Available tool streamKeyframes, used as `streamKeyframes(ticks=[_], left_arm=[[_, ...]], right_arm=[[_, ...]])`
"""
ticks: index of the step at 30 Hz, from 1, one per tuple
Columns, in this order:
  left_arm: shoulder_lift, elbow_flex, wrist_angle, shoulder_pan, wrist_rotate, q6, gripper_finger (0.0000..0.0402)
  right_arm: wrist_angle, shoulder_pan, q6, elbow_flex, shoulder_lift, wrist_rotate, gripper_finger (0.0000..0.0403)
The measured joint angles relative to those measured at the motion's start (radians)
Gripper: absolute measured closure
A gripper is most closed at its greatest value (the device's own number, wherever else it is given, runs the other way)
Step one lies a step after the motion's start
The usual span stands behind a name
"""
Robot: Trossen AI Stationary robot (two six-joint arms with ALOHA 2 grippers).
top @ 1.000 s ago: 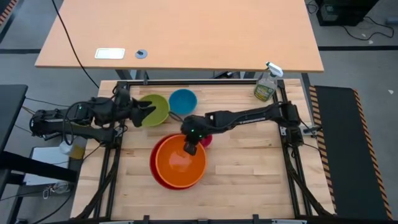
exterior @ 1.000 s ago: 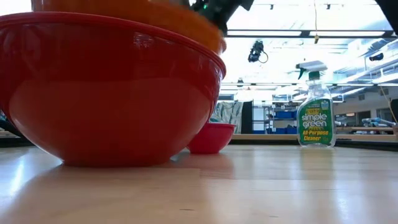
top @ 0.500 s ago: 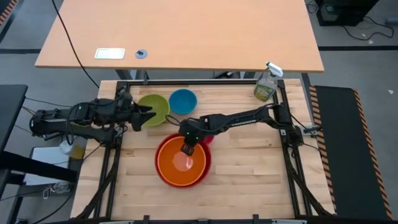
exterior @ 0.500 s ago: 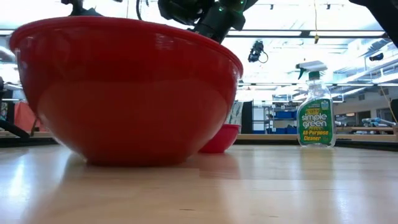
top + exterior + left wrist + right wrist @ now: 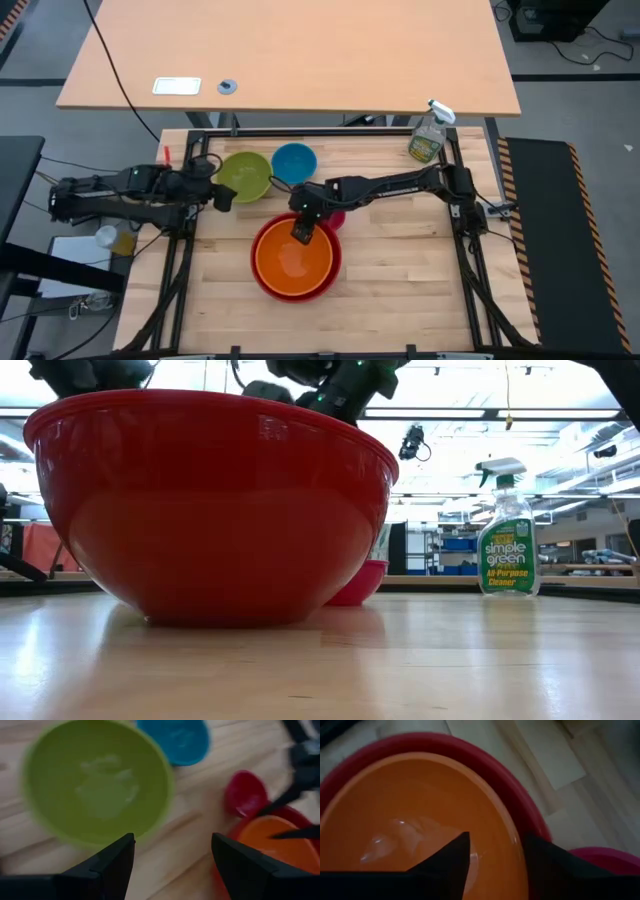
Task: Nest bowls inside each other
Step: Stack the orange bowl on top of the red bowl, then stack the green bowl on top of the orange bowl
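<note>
The orange bowl [image 5: 293,262] sits level inside the red bowl [image 5: 334,262] on the table's middle. My right gripper [image 5: 300,230] is open above the orange bowl's far rim [image 5: 516,845]; one finger stands over the inside, the other over the outside. The magenta bowl [image 5: 332,219] rests on the table just behind, partly under the right arm. The lime green bowl [image 5: 246,174] and the blue bowl [image 5: 294,162] stand side by side at the far left. My left gripper [image 5: 224,196] is open, tipped down beside the green bowl's near rim [image 5: 100,840], with nothing between its fingers.
A clear spray bottle [image 5: 427,138] stands at the table's far right corner. A black frame [image 5: 320,133] runs round the table's edge. Bare wood lies along the near edge and on the right half. In the low view the red bowl [image 5: 210,510] hides the orange one.
The orange bowl, tilted above the red bowl's rim a second ago, has sunk into it and sits level. The red bowl has slid a little toward the table's right. My left gripper has drawn back from over the green bowl toward the left and tipped downward.
</note>
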Motion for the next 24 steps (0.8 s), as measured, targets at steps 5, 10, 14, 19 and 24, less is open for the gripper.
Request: streamKeyframes(ticks=[5, 10, 14, 19, 24], left_arm=[[0.011, 0.000, -0.067, 0.064, -0.001, -0.035, 0.0134], [0.011, 0.000, -0.097, 0.145, -0.002, -0.015, 0.0138], [0.013, -0.012, -0.094, 0.233, 0.000, 0.027, 0.0152], [0.016, -0.098, -0.050, 0.365, 0.067, 0.086, 0.0168], [0.016, -0.193, 0.022, 0.493, 0.130, 0.106, 0.0173]], right_arm=[[-0.061, -0.012, -0.013, 0.000, -0.054, 0.013, 0.0200], [-0.114, -0.029, -0.064, 0.000, -0.103, 0.052, 0.0201], [-0.117, -0.050, -0.117, 0.000, -0.135, 0.080, 0.0201], [-0.132, -0.090, -0.156, 0.000, -0.162, 0.080, 0.0201], [-0.165, -0.135, -0.184, 0.000, -0.195, 0.028, 0.0202]])
